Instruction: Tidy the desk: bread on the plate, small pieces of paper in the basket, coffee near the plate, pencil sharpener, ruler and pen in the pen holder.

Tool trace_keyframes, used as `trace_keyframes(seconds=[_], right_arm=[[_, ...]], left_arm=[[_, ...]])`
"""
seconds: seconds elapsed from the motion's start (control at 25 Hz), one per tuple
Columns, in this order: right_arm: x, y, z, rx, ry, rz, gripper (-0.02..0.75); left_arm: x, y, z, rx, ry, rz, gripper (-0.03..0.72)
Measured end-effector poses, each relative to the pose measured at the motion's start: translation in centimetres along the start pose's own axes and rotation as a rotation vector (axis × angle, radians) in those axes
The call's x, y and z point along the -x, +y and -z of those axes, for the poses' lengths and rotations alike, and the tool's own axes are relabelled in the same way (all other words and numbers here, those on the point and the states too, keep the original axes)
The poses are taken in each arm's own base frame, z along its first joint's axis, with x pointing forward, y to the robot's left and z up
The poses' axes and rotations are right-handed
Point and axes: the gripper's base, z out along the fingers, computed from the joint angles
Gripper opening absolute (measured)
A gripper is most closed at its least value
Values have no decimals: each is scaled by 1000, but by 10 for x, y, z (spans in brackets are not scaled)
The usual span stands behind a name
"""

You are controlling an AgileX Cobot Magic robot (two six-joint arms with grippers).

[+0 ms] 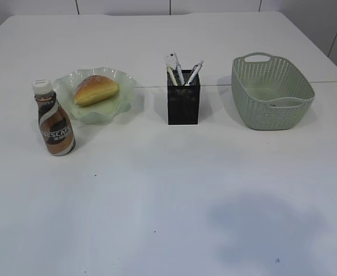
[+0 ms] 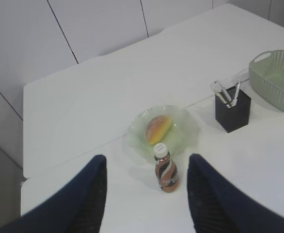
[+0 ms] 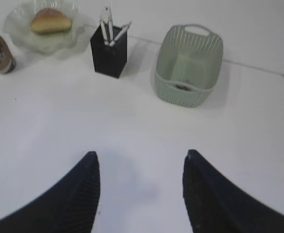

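- Fingers of both arms are absent from the exterior view; bread point(image 1: 95, 89) lies on the plate point(image 1: 124, 102), coffee point(image 1: 53, 119) just beside it.
- Left fingers point(image 2: 91, 191) spread, released, above the tabletop point(image 2: 74, 116); coffee stands far between them.
- Right fingers point(image 3: 86, 187) spread, holding nothing; pen holder point(image 3: 109, 54) and basket point(image 3: 188, 65) stand well beyond them.

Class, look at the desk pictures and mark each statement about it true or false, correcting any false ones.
1. The bread lies on the plate. True.
2. The coffee bottle lies on its side. False: it stands upright beside the plate.
3. The pen holder is empty. False: pens stick out of its top.
4. The basket stands to the right of the pen holder in the exterior view. True.
5. Both grippers are open and hold nothing. True.
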Motion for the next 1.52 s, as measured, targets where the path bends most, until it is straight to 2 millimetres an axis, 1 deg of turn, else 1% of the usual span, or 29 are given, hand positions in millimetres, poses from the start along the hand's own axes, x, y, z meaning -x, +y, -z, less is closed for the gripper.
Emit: trace_keyframes(seconds=[0.08,0.16,0.2,0.32,0.4,0.44,0.48,0.56,0.6,0.64,0.68,0.76,0.88,0.92,0.96,1.0,1.04,1.12,1.2,1.28,1.44,1.48,1.52], right_arm=[[-3,-3,17,-8,-104,8,438],[-4,-3,20,-10,-120,9,438],[-14,-4,29,-13,-155,11,438],[-27,-4,28,-13,-148,14,438],[-42,-4,30,-13,-149,15,438],[-42,-4,30,-13,-149,15,438],[-57,-4,36,-6,-174,10,438],[-70,-5,42,-6,-202,6,438],[-73,-5,43,-5,-206,5,438],[-83,-4,46,1,-222,1,438],[-83,-4,46,1,-222,1,438],[-106,-1,44,27,-234,-8,438],[-128,2,39,54,-242,-16,438],[-136,3,37,60,-248,-16,438],[-145,3,35,62,-259,-18,438],[-148,4,33,62,-260,-18,438],[-158,5,28,73,-266,-21,438],[-170,8,16,83,-242,-22,438],[-175,9,7,91,-207,-19,438],[-178,10,2,91,-176,1,438],[-179,10,1,87,-172,20,438],[-182,11,-7,81,-150,45,438],[-183,12,-10,83,-143,47,438]], left_arm=[[-9,1,27,-13,-29,16,376],[-16,1,49,-36,-76,32,376],[-19,0,59,-48,-103,39,376],[-40,-4,80,-93,-140,54,376],[-59,-9,88,-122,-142,61,376],[-70,-11,92,-139,-141,67,376],[-81,-15,93,-160,-137,71,376],[-103,-23,94,-209,-123,75,376],[-116,-27,94,-235,-115,71,376],[-130,-30,93,-251,-107,68,376],[-143,-33,95,-261,-110,67,376],[-169,-39,92,-273,-111,68,376],[-206,-46,86,-277,-118,70,376],[-218,-48,82,-277,-116,70,376],[-226,-51,75,-281,-83,69,376],[-230,-53,67,-288,-51,65,376],[-235,-55,58,-296,-16,50,376],[-241,-60,47,-321,3,4,376],[-245,-63,39,-334,14,-35,376],[-249,-64,31,-339,30,-51,376],[-259,-70,15,-357,53,-65,376],[-263,-71,10,-365,70,-68,376],[-266,-73,6,-375,86,-68,376]])
